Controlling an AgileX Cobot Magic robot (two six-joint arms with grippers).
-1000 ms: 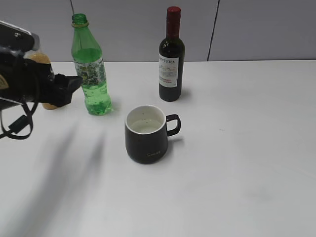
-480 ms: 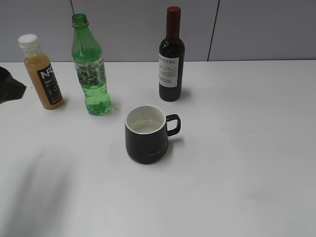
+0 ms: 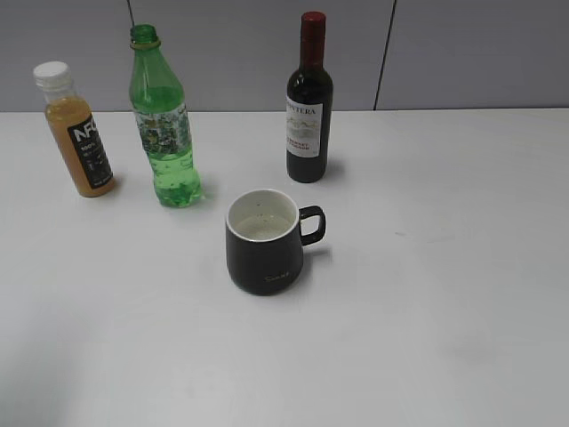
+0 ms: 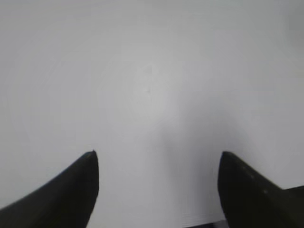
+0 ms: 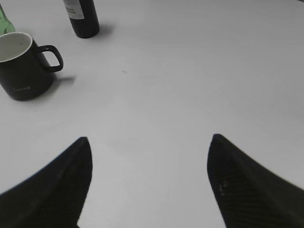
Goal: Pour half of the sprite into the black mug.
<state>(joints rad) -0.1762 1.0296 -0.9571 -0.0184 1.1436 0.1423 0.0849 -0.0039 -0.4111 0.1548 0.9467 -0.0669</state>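
— Green translucent plastic bottle (image 3: pixel 165 124), capless, stands upright behind-left of the squat black mug (image 3: pixel 265 240), between juice bottle (image 3: pixel 78 130) and wine bottle (image 3: pixel 308 100).
— The grippers?
— Left gripper (image 4: pixel 156 185) and right gripper (image 5: pixel 148 178) both have jaws spread, holding nothing.

At the far left, the orange juice bottle (image 3: pixel 78 132) carries big white letters "NF" on its black label. The wine bottle (image 3: pixel 308 102) at the far middle reads "ERA" at the end of a name, partly turned away. The black mug (image 3: pixel 264 241) bears small script, too fine to read. The sprite (image 3: pixel 164 124) label shows pattern only.
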